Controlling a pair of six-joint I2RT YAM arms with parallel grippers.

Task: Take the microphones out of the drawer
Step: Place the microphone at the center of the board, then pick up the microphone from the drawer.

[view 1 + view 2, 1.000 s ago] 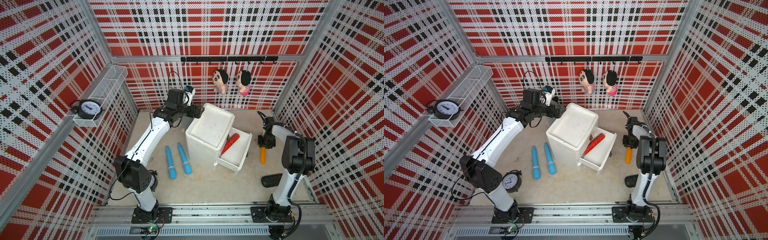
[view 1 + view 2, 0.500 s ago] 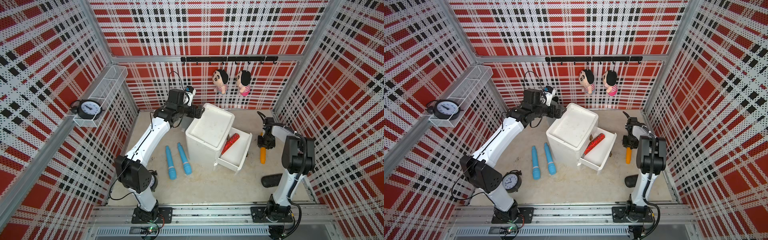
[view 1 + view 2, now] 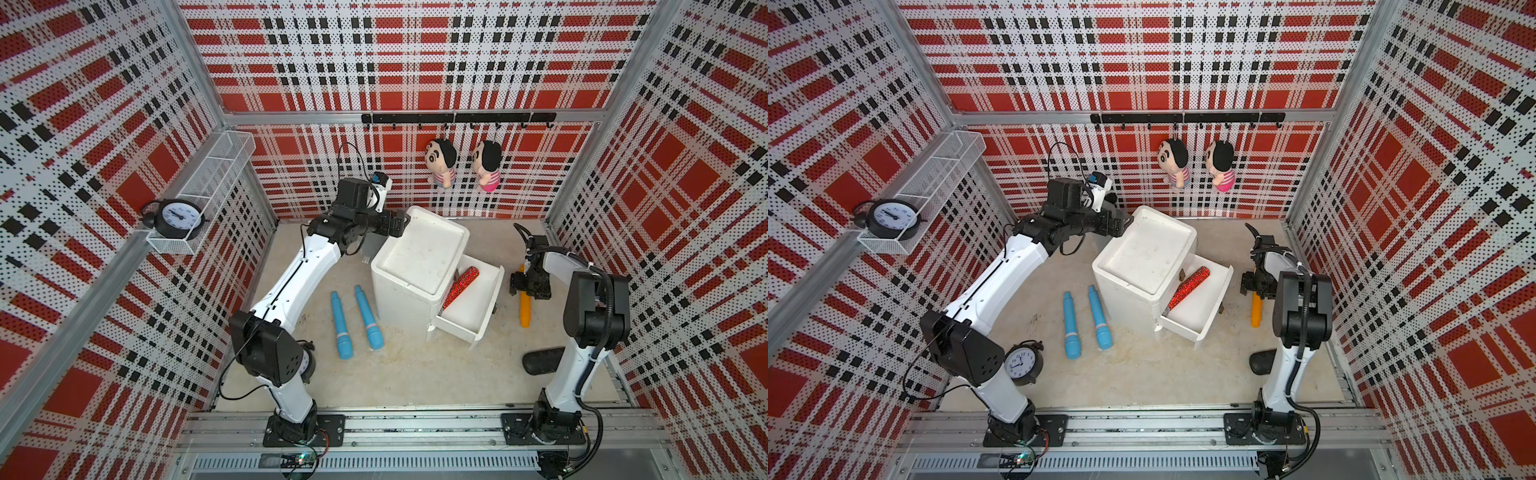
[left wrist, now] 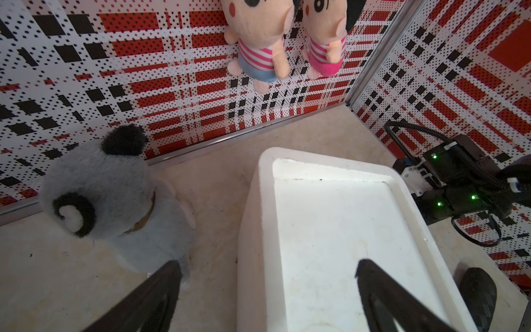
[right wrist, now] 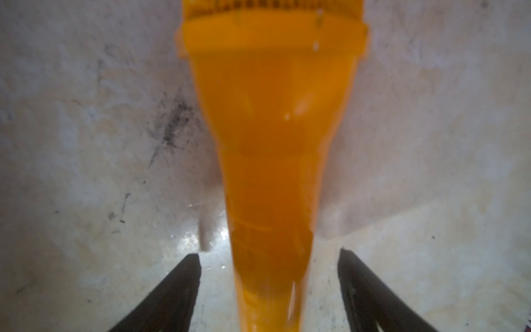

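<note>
The drawer [image 3: 488,309] of the white cabinet [image 3: 415,266] stands pulled out toward the right arm, which gives that arm a clear reach into it from above. An orange microphone [image 3: 525,308] lies flat on the worktop [image 3: 415,374] just beside the drawer front and outside it. The right gripper [image 5: 269,254] sits low over its narrow handle end with its jaws spread, one on each side and neither touching it, so the microphone rests on the worktop under its own weight. A red glitter microphone [image 3: 461,286] lies slantwise in the drawer, one end tucked under the cabinet body, so by my reading the drawer is not yet emptied. The left gripper [image 4: 267,264] is wide open at the cabinet's far corner, one finger above the recessed top and the other outside the wall toward a grey plush toy [image 4: 115,195]. That looks like a stance for steadying the light cabinet. Two blue microphones [image 3: 340,328] lie side by side on the cabinet's other side, well clear.
</note>
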